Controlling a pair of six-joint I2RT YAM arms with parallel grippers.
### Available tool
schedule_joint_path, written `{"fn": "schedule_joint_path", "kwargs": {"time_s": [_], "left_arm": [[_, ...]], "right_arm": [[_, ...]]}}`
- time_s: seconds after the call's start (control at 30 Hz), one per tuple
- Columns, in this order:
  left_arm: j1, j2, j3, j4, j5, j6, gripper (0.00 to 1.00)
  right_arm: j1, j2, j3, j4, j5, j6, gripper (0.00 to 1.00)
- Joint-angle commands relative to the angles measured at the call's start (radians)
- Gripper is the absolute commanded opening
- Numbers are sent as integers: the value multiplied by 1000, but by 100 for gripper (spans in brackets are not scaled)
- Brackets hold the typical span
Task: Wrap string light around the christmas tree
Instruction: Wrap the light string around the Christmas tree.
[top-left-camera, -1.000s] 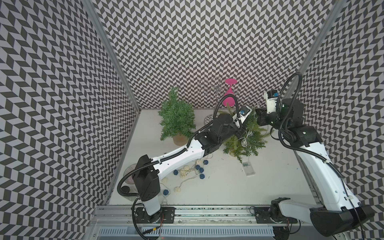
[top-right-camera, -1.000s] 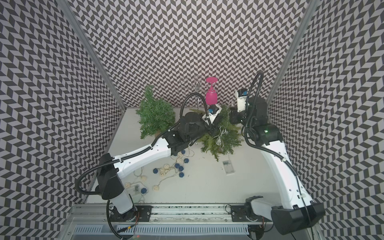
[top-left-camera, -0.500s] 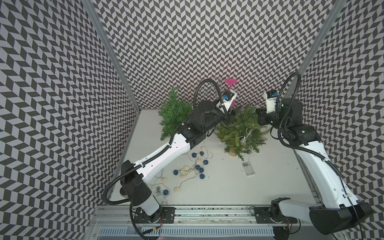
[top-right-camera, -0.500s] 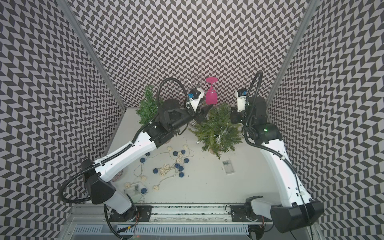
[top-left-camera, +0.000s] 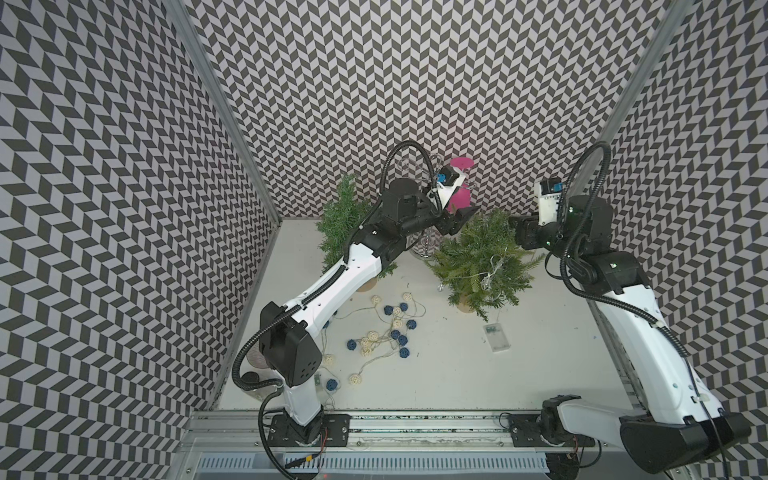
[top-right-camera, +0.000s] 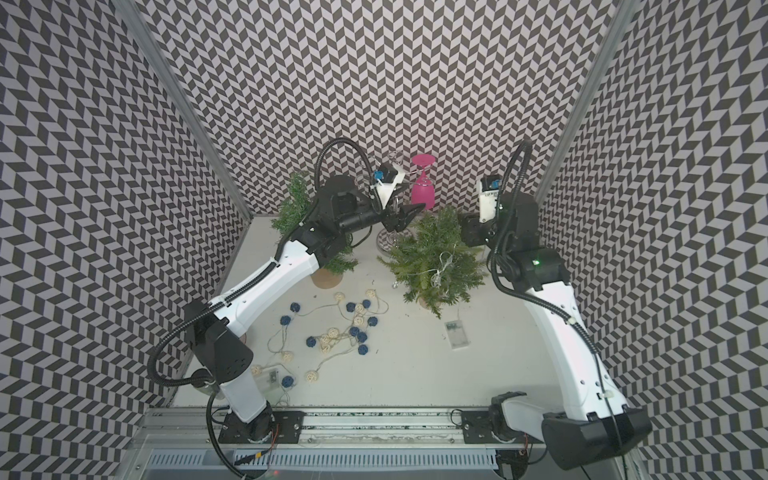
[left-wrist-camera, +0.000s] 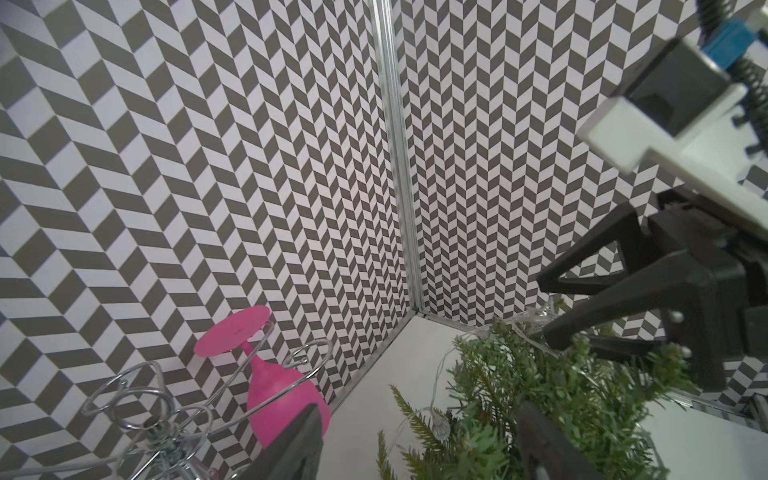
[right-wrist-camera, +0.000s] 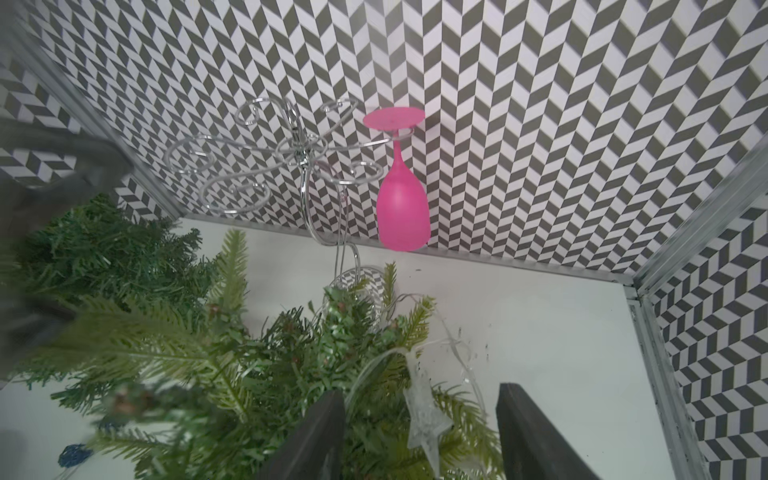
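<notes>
The green christmas tree (top-left-camera: 478, 259) (top-right-camera: 432, 266) stands upright in its pot at the back of the table. A clear string light (top-left-camera: 492, 266) (top-right-camera: 440, 270) with star bulbs lies draped over its branches. Its battery box (top-left-camera: 496, 338) (top-right-camera: 457, 334) lies on the table in front. My left gripper (top-left-camera: 461, 218) (top-right-camera: 409, 214) (left-wrist-camera: 419, 449) hovers open at the tree's top, rear left side, holding nothing. My right gripper (top-left-camera: 517, 228) (top-right-camera: 467, 230) (right-wrist-camera: 424, 436) is open at the tree's rear right. A star bulb (right-wrist-camera: 424, 419) hangs loose between its fingers (right-wrist-camera: 320, 436).
A second green tree (top-left-camera: 343, 224) stands at the back left, behind my left arm. A wire glass rack (right-wrist-camera: 291, 153) with a pink glass (top-left-camera: 462, 197) (right-wrist-camera: 401, 208) stands behind the trees. A garland of blue and cream balls (top-left-camera: 386, 332) sprawls over the table's middle left.
Both grippers have opened. My left gripper has lifted up and back from the tree's middle to its top. The tree stands straighter than before.
</notes>
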Motion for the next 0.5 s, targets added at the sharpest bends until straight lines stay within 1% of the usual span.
{"fn": "schedule_joint_path", "kwargs": {"time_s": [0.0, 0.1, 0.17, 0.23, 0.27, 0.3, 0.37, 0.47], "left_arm": [[-17, -14, 49, -19, -31, 16, 75], [-18, -4, 44, -18, -57, 12, 74], [-18, 7, 45, -20, -57, 3, 74], [-22, 13, 42, -26, -72, -8, 73], [-27, 8, 32, -23, -97, -11, 72], [-34, -3, 16, -17, -119, -7, 71], [-53, -28, -20, 6, -179, 11, 70], [-82, -47, -42, 24, -230, 32, 69]], "right_arm": [[-5, -19, 76, 6, -8, 25, 64], [-6, -20, 122, -11, 16, 34, 70], [-5, -8, 140, -30, 18, 41, 71], [-10, 3, 146, -23, 31, 83, 73], [-17, 17, 164, -17, 20, 118, 75], [-34, 31, 181, -6, -26, 160, 77], [-66, 71, 242, -34, -116, 221, 79], [-68, 173, 367, -180, -121, 237, 78]]}}
